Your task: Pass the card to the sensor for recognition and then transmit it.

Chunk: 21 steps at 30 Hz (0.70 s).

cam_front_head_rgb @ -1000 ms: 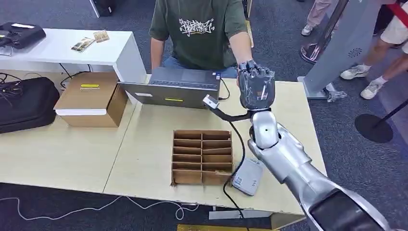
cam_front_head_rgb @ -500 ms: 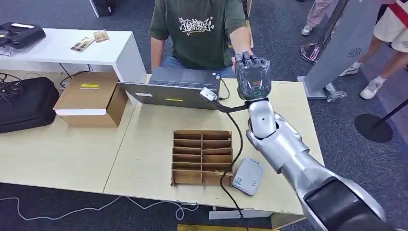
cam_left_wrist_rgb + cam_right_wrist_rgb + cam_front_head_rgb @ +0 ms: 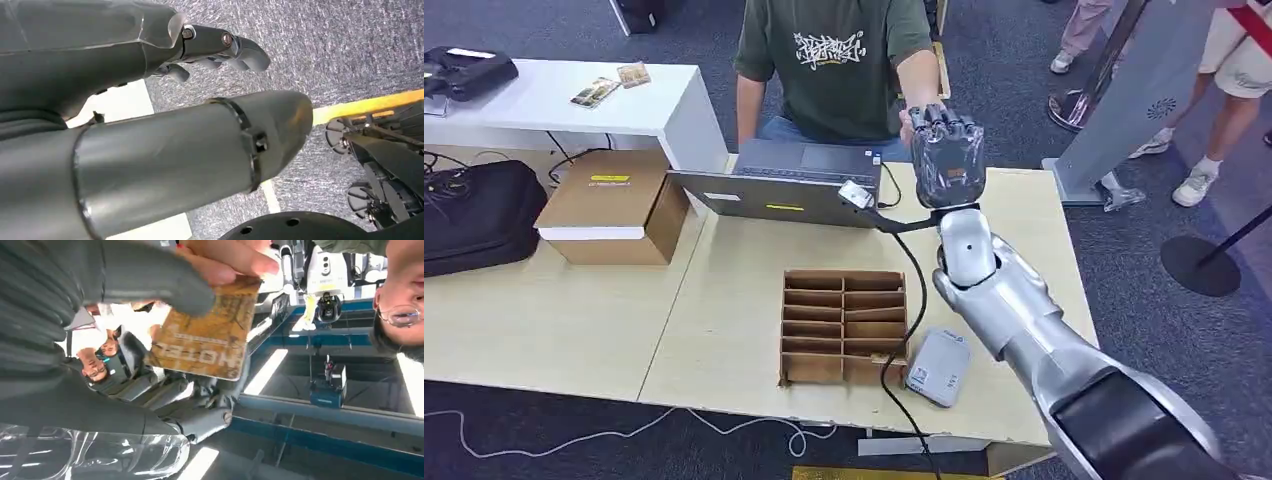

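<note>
Right now your right hand (image 3: 946, 160) is raised over the far edge of the table (image 3: 724, 330), just in front of the seated person (image 3: 834, 60) in the green shirt. From the right wrist view you can see the card (image 3: 205, 335), tan and worn with printed lettering, caught between the thick grey thumb (image 3: 150, 275) and the darker fingers (image 3: 200, 405) of that hand. The person's hand (image 3: 225, 257) is also on the card, fingertips pressed on its edge, so both of you have hold of it at once.

Your left hand (image 3: 150, 125) hangs low beside the body, above grey carpet, with its fingers loosely apart and nothing in them.

On the table, the sensor (image 3: 939, 367), a small flat grey box, lies near the front edge, just beside the cardboard divider tray (image 3: 844, 325). A black cable (image 3: 909, 300) runs past the tray's right side. The laptop (image 3: 789, 185) sits at the far side, in front of the person, its lid open at a tilt. A closed cardboard box (image 3: 614, 205) rests to the left, with a black bag (image 3: 479, 215) beyond it.
</note>
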Tool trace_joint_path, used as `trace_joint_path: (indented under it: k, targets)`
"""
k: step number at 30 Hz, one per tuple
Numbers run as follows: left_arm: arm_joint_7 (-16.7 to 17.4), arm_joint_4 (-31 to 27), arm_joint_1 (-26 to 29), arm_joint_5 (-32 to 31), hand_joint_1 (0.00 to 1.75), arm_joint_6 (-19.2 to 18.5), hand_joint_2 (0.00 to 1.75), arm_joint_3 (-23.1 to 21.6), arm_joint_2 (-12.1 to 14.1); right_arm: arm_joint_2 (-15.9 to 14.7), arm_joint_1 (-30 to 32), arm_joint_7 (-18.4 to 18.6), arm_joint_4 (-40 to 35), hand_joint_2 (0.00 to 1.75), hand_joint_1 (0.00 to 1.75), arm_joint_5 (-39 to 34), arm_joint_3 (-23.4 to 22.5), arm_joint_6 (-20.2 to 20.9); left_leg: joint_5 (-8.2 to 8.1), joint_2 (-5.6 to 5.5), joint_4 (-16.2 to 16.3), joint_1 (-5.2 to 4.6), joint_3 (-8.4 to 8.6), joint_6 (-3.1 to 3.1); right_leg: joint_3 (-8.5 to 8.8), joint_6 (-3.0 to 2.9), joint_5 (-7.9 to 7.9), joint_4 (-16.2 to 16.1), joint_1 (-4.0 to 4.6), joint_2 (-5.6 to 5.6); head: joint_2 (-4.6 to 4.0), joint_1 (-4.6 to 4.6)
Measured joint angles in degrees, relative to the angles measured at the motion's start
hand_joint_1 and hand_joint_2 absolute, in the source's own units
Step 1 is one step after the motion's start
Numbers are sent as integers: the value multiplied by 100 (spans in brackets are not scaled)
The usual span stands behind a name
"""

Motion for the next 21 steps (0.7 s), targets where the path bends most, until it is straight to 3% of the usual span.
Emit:
trace_joint_path:
  k: [21]
  targets:
    - [4,0,4,151,0,-4,0,0,0,170,70,-297,280,175,0,-2,-491,-2,0,0,0,0,0,0,0,0,0,0,0,0,0,0]
